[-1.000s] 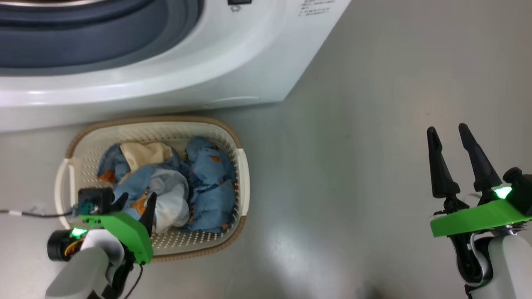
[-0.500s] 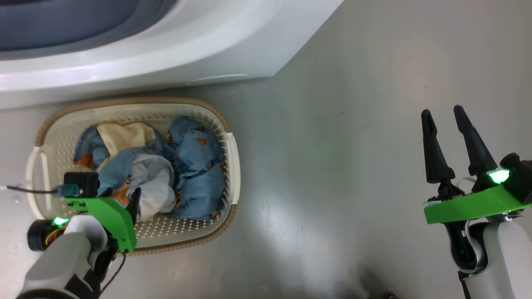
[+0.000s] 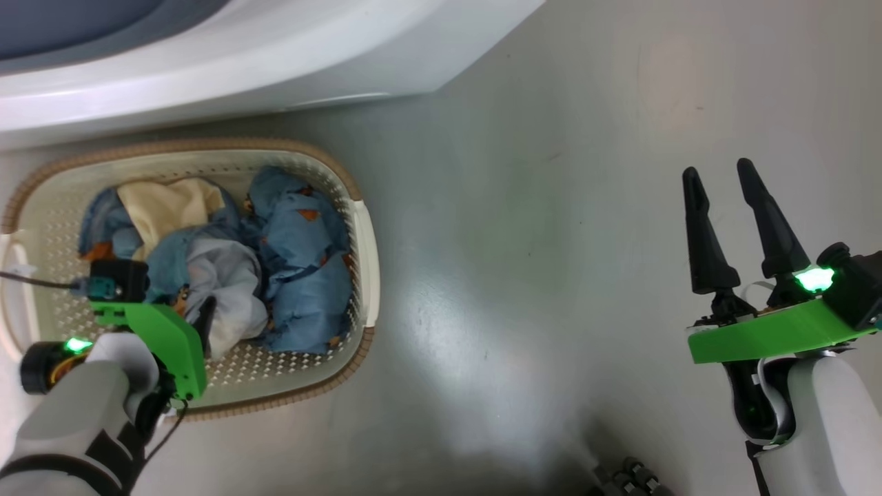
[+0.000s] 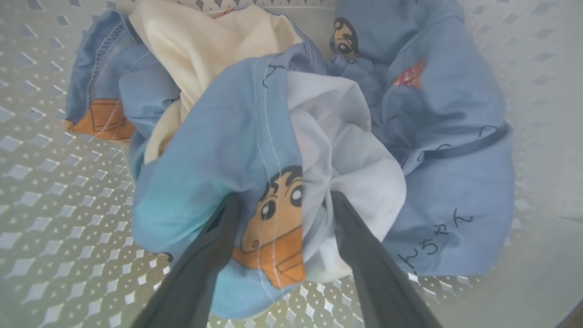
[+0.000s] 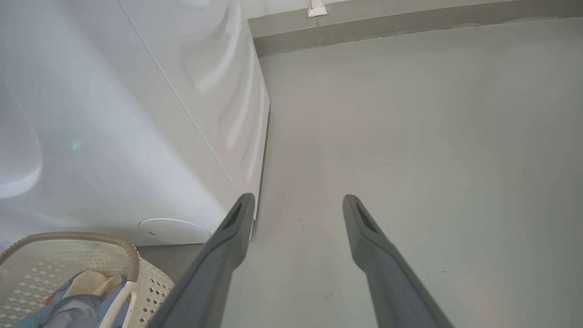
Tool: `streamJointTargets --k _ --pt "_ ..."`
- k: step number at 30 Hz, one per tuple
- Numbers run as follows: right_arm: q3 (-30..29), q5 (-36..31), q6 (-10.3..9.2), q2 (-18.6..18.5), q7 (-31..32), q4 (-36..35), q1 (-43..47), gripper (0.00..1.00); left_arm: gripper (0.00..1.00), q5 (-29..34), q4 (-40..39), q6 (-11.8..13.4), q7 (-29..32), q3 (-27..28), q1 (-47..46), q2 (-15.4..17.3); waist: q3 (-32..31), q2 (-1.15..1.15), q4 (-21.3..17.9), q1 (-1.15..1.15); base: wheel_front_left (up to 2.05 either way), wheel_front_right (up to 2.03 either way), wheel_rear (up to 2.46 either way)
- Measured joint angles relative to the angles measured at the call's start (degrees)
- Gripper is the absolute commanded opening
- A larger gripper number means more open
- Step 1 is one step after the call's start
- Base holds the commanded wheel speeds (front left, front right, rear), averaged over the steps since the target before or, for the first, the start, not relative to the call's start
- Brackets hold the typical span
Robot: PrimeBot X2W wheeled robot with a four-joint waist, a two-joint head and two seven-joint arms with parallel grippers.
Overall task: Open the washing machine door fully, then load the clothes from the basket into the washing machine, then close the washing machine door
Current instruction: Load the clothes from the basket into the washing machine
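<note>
Head view steeply downward, left wrist close-up, sharing basket [image 3: 368,256]

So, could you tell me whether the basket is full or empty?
Partly full: crumpled blue clothes lie in the basket, its floor partly bare.

Left claw [image 4: 284,198] points down, jaws apart; right claw [image 3: 719,169] hovers, jaws apart.
</note>
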Motion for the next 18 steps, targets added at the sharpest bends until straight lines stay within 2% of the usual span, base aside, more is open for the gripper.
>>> streamJointTargets --k 6,7,8,9,10,18 --pt "0.7 -0.4 0.0 0.7 0.0 -0.5 -0.8 1.0 1.0 -1.1 0.7 0.0 1.4 -2.2 -1.6 0.9 1.5 0.0 -1.1 0.0 0.0 0.0 0.0" --pt "0.7 -0.4 0.0 0.7 0.0 -0.6 -0.9 1.0 0.79 -1.4 0.8 0.0 2.0 -2.7 -1.6 0.9 1.7 0.0 -1.2 0.0 0.0 0.0 0.0" --pt "0.7 -0.4 0.0 0.7 0.0 -0.6 -0.9 1.0 0.44 -1.6 0.8 0.0 2.3 -3.1 -1.6 0.9 1.7 0.0 -1.4 0.0 0.0 0.0 0.0" --pt "0.8 -0.4 0.0 0.7 0.0 -0.6 -0.9 1.0 0.15 -1.7 0.8 0.0 2.4 -3.4 -1.6 0.9 1.7 0.0 -1.5 0.0 0.0 0.0 0.0" --pt "0.9 -0.4 0.0 0.7 0.0 -0.6 -0.9 1.0 0.0 -2.4 0.8 0.0 2.5 -3.5 -1.6 1.0 1.7 0.0 -1.6 0.0 0.0 0.0 0.0" --pt "0.9 -0.4 0.0 0.7 0.0 0.1 -0.9 1.0 0.0 -7.2 0.5 0.0 0.2 -3.6 -1.3 1.2 -0.8 0.0 -1.4 0.0 0.0 0.0 0.0"
